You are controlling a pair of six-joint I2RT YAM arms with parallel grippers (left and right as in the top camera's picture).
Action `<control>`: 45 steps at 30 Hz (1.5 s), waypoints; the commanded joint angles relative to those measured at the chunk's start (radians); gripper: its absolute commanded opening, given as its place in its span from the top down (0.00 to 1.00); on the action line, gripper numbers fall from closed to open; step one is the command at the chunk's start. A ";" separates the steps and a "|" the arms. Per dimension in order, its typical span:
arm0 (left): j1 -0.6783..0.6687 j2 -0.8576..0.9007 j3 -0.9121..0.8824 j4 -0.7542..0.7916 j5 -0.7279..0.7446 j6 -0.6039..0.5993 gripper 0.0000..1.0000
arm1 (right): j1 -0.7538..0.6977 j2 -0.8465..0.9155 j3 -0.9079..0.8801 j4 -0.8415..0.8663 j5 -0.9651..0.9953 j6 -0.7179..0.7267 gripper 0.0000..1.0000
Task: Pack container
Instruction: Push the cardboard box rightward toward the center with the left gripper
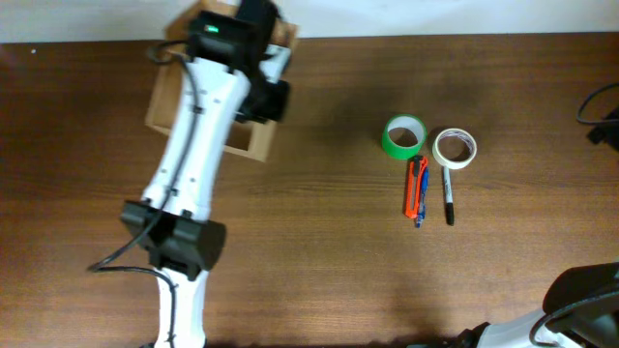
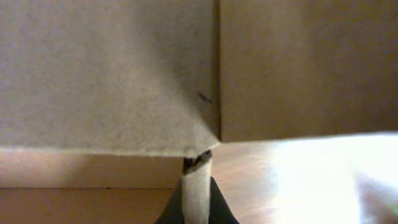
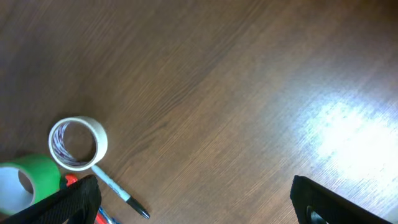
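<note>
Upper left of the overhead frame, we've got the container (image 1: 162,101), a tan cardboard box held up above the counter (image 1: 319,261), with the left arm (image 1: 189,164) right over it. In the wrist view we see the left jaws pinched tight on a thin cardboard edge of it. The right jaws are spread wide, gripping nothing. Right of centre lie a green tape roll (image 1: 391,143), a white tape roll (image 1: 437,150), an orange cutter (image 1: 416,186) and a black marker (image 1: 448,193).

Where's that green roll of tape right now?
In the overhead view the green tape roll lies right of centre, just left of the white tape roll and above the orange cutter, well away from the cardboard box.
</note>
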 commanded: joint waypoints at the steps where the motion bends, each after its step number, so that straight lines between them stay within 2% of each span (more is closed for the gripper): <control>1: -0.117 -0.003 0.019 0.021 0.018 -0.135 0.99 | -0.003 0.005 0.023 -0.010 -0.026 0.017 0.01; 7: -0.297 -0.001 0.019 0.124 0.015 -0.268 0.99 | -0.003 0.005 0.023 -0.036 -0.045 0.035 0.01; 13: -0.368 0.060 0.019 0.170 0.015 -0.372 0.98 | -0.002 0.005 0.023 -0.057 -0.095 0.035 0.01; 23: -0.333 0.262 0.019 0.119 0.033 -0.381 0.99 | 0.003 0.005 0.023 -0.069 -0.120 0.054 0.01; 34: -0.280 0.338 0.019 0.202 0.033 -0.381 0.98 | 0.076 0.005 0.021 -0.064 -0.119 0.054 0.01; 39: -0.266 0.377 0.019 0.204 0.033 -0.344 0.98 | 0.098 0.005 0.020 -0.061 -0.119 0.054 0.01; 40: -0.267 0.379 0.019 0.206 0.033 -0.339 0.85 | 0.102 0.005 0.020 -0.059 -0.119 0.054 0.01; 42: -0.267 0.381 0.019 0.214 0.032 -0.320 0.54 | 0.106 0.005 0.020 -0.058 -0.119 0.054 0.01; 43: -0.267 0.381 0.020 0.218 0.032 -0.314 0.44 | 0.109 0.005 0.020 -0.057 -0.119 0.053 0.01; 45: -0.267 0.381 0.027 0.219 0.032 -0.313 0.34 | 0.114 0.005 0.020 -0.057 -0.119 0.053 0.01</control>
